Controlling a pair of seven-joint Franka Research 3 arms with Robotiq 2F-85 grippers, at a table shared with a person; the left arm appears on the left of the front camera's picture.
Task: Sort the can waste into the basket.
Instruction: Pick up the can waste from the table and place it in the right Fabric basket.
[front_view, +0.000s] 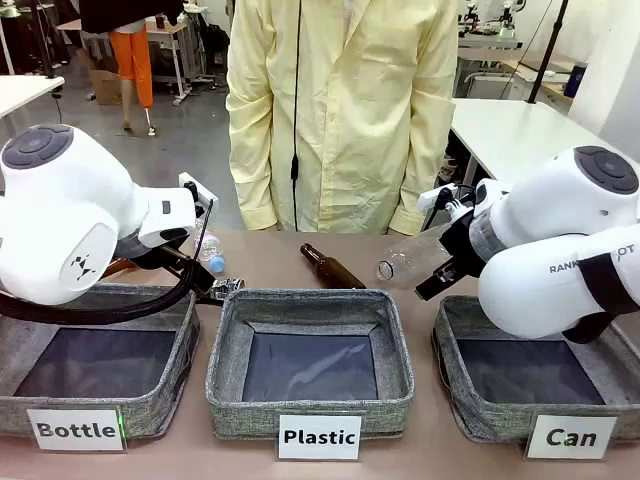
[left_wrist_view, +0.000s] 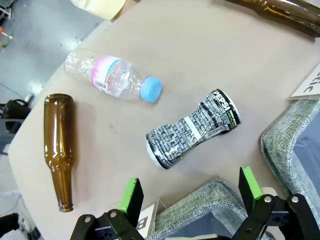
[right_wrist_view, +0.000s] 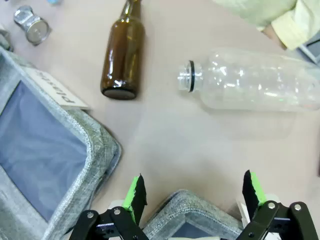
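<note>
The black crushed can with white print (left_wrist_view: 192, 129) lies on its side on the table, just beyond my left gripper (left_wrist_view: 190, 196), which hangs open and empty above it. The same can shows small past the Plastic basket's far left corner (front_view: 224, 288), and its silver end (right_wrist_view: 32, 25) appears at the top left of the right wrist view. The grey "Can" basket (front_view: 455, 335) stands at the front right, its label (front_view: 571, 437) facing me. My right gripper (right_wrist_view: 194, 194) is open and empty over that basket's far rim (right_wrist_view: 197, 200). The red can is out of view.
A clear bottle with a blue cap (left_wrist_view: 115, 77) and a brown glass bottle (left_wrist_view: 59, 147) lie near the black can. Another brown bottle (right_wrist_view: 122, 52) and a large clear bottle (right_wrist_view: 255, 80) lie mid-table. The Plastic basket (front_view: 225, 355) and Bottle basket (front_view: 185, 335) stand in front. A person stands opposite.
</note>
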